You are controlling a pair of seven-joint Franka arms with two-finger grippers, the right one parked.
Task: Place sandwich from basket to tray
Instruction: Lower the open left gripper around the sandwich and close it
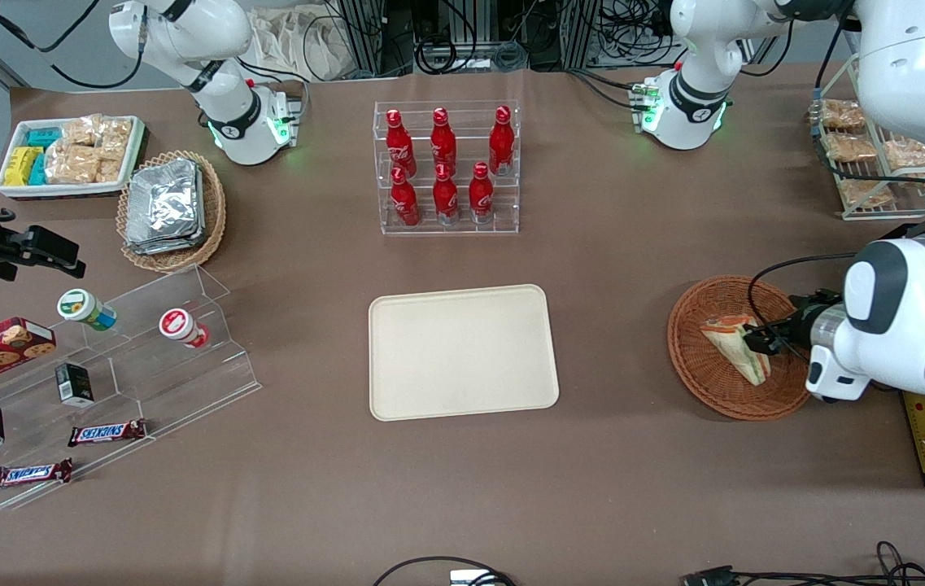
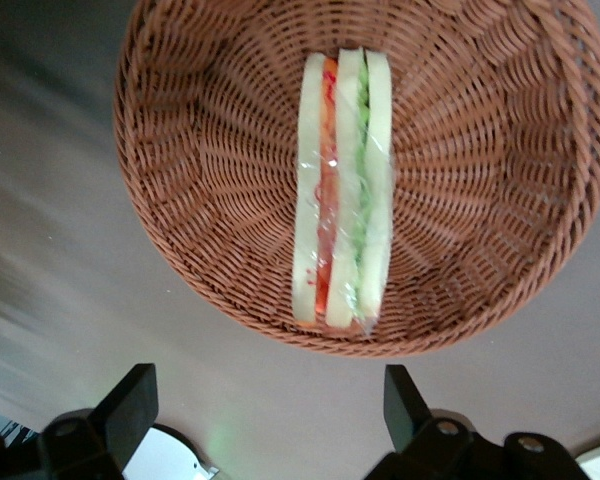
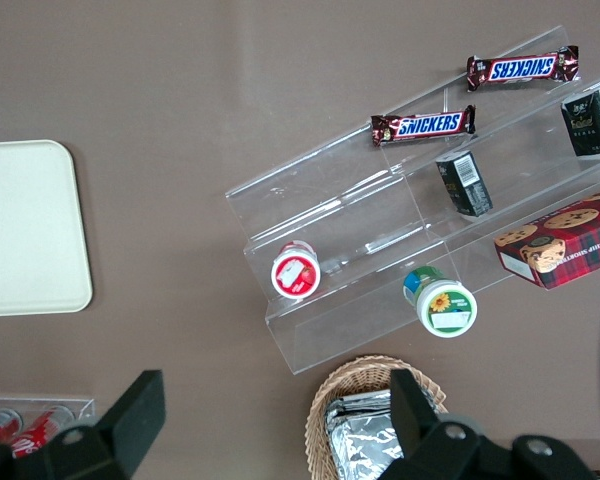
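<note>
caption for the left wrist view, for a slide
Open gripper poised above the wrapped sandwich lying in the wicker basket.

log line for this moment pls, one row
stage: approach | tool: open, above basket, holding nothing | sandwich: lying in basket | tray: bare

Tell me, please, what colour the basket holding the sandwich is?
Reddish-brown wicker basket, clearest in the left wrist view.

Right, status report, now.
Gripper open, over the basket. Sandwich in basket, not gripped. Tray bare, nothing in the way.
</note>
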